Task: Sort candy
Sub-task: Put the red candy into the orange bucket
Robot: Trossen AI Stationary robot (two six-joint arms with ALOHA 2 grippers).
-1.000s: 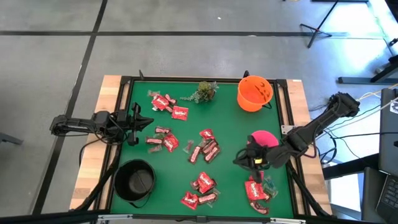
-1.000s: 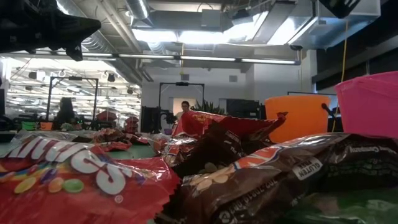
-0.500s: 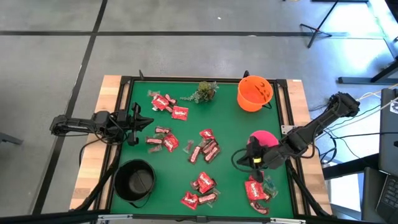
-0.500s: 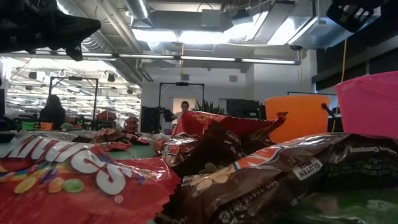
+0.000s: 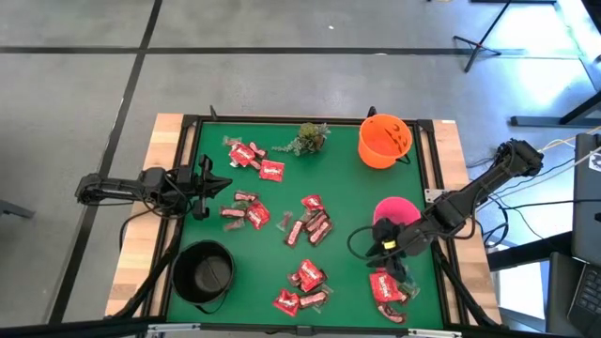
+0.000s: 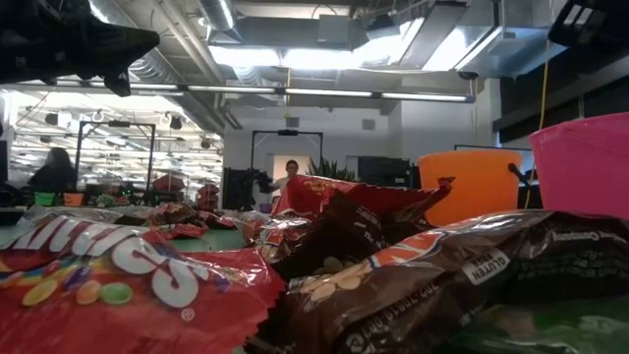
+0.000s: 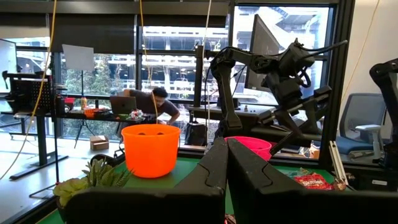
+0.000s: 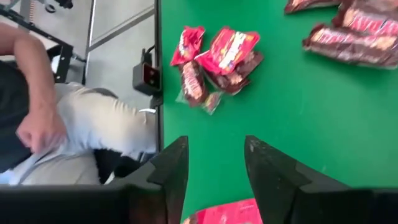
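step: the right gripper (image 5: 383, 246) hangs by the near rim of the round pink plastic bowl (image 5: 402, 208). its two dark fingers (image 8: 171, 169) stand apart with nothing between them, so it looks like a drop-off step, or the start of the next pick.
candy: small red packets and brown bars (image 5: 387, 287) lie on the green table mat (image 5: 343, 188) just ahead of those fingers; more (image 5: 309, 225) lie further off.
next move: go down over one packet and squeeze it.
left gripper (image 5: 208, 185): waits at the mat's edge, fingers pressed together, holding nothing.
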